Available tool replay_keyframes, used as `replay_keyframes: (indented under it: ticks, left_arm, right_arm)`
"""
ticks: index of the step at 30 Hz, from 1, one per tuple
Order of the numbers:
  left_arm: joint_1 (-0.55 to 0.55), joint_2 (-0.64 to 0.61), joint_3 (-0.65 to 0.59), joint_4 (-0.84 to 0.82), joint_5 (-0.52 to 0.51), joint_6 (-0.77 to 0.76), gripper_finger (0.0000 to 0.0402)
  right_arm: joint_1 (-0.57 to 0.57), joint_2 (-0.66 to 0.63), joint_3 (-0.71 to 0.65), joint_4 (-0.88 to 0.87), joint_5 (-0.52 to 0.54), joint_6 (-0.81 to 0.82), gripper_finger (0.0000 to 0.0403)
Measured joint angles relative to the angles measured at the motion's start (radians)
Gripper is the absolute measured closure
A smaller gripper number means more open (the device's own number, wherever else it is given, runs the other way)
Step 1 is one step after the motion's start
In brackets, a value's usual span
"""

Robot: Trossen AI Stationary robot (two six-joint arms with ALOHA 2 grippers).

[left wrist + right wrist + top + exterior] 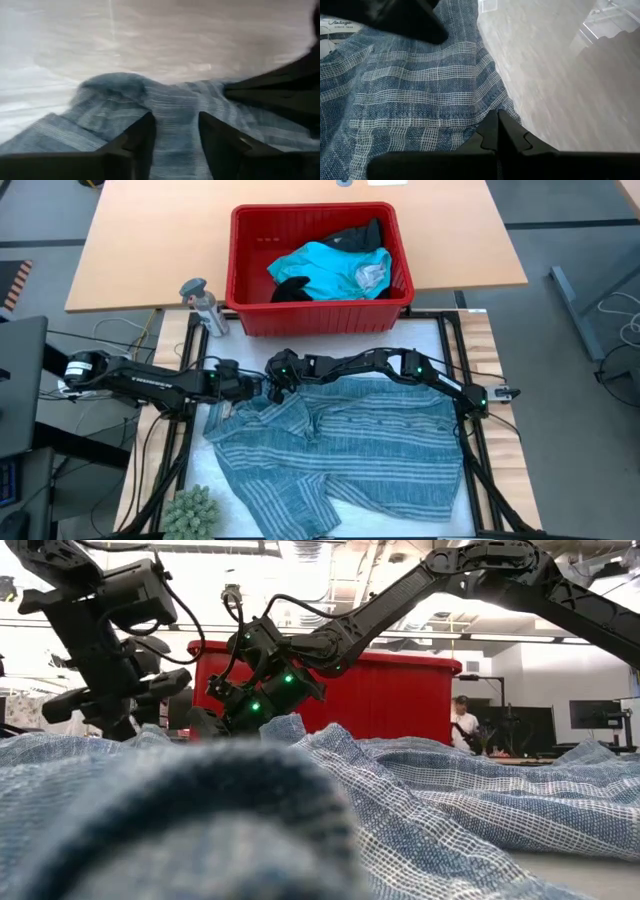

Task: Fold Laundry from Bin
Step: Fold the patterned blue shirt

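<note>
The red bin (pixel 250 270) sat at the far side of the work area, on the seam w/ the wooden table (pixel 130 260). Inside lay a bright turquoise garment (pixel 325 268), crumpled, w/ black garments (pixel 360 235) at the far end and another dark piece by the near wall. A small grey bottle (pixel 203 305) stood just beside the bin's left corner.

The blue-grey striped shirt (pixel 350 450) lay spread on the white mat (pixel 200 470), wrinkled, its left part bunched in folds, collar edge up near the grippers; close up the weave showed as a fine check w/ pale bands. It covered most of the mat, leaving bare strips at the left and near edges.

The left gripper (pixel 262 386) was low over the shirt's upper left part, fingers (pixel 137 140) a narrow way apart w/ cloth between them; whether they pinched it, couldn't tell. The right gripper (pixel 277 370) was just beside it at the shirt's top edge, its fingertips (pixel 496 132) pressed together on the hem. The two grippers were nearly touching, little room between them. A green spiky thing (pixel 190 515) sat at the near left corner
</note>
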Motion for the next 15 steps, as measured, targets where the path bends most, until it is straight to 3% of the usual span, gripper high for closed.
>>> replay_keyframes:
  ticks: [8,15]
  left_arm:
    - [0.023,0.000,-0.090,0.102,0.042,-0.021,0.0388]
    - [0.007,-0.028,-0.141,0.135,0.087,-0.054,0.0401]
  right_arm:
    - [0.000,0.000,0.000,0.000,0.000,0.000,0.0376]
    - [0.000,0.000,0.000,-0.005,0.000,0.000,0.0376]
